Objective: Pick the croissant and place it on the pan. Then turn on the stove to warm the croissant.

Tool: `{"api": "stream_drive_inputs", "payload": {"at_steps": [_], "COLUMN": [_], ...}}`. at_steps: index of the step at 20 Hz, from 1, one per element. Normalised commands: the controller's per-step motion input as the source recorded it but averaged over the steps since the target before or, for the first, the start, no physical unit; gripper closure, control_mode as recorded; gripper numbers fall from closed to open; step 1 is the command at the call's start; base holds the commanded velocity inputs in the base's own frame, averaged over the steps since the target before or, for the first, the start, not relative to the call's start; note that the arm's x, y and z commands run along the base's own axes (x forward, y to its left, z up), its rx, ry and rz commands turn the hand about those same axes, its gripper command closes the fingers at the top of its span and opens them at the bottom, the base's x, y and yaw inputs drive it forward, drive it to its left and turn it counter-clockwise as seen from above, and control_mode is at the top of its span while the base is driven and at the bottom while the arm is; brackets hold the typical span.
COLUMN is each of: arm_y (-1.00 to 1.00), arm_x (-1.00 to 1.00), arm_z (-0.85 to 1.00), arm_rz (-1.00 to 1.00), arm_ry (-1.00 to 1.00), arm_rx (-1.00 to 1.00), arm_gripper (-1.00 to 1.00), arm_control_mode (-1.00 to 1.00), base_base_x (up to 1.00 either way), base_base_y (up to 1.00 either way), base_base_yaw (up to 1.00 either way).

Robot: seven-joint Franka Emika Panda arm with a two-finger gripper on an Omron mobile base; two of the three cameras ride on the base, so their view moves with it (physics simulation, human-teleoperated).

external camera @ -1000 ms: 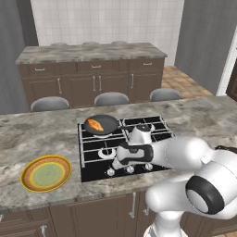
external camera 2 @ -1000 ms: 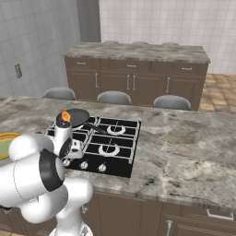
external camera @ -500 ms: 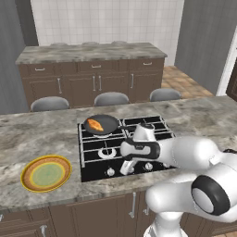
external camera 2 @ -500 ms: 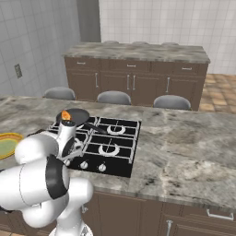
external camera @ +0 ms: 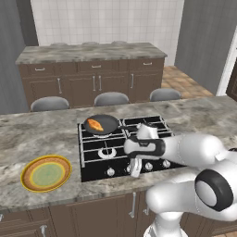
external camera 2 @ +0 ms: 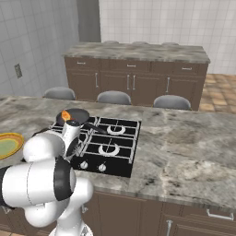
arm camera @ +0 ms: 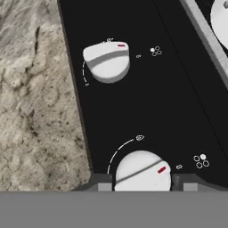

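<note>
The croissant [external camera: 95, 124] [external camera 2: 66, 114] lies in the black pan [external camera: 107, 123] [external camera 2: 79, 115] on the back left burner of the stove [external camera: 115, 159] [external camera 2: 120, 138]. My gripper [external camera: 134, 170] [arm camera: 143, 183] points down at the row of silver knobs along the stove's front edge. In the hand view its two fingertips [arm camera: 101, 182] stand open on both sides of one knob [arm camera: 142, 171]. That knob's red mark points off to the side. A neighbouring knob [arm camera: 107, 60] sits free further along, its mark at the top.
A yellow-rimmed green plate [external camera: 46, 172] [external camera 2: 7, 144] rests on the granite counter [external camera: 37, 139] left of the stove. Three stools stand behind the counter. My arm reaches over the stove's front right part.
The hand has moved right along the knob row at the stove's front edge and turned at the wrist. Croissant and pan have not moved.
</note>
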Motion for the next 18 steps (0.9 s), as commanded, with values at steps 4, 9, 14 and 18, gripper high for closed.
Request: {"api": "stream_drive_inputs", "payload": {"at_steps": [4,9,14,18], "arm_y": [0.09,0.11,0.12,0.18], "arm_x": [-0.71,-0.84,-0.83,-0.83], "arm_z": [-0.1,0.0,0.0,0.0], "arm_rz": [0.52,0.53,0.56,0.59], "arm_ry": [0.12,0.06,0.03,0.01], "arm_rx": [0.0,0.0,0.0,0.0], "arm_gripper": [1.0,1.0,1.0,1.0], "arm_control_mode": [-1.0,-1.0,-1.0,-1.0], "base_base_x": [0.0,0.0,0.0,0.0], "base_base_y": [0.0,0.0,0.0,0.0], "base_base_yaw": [0.0,0.0,0.0,0.0]}}
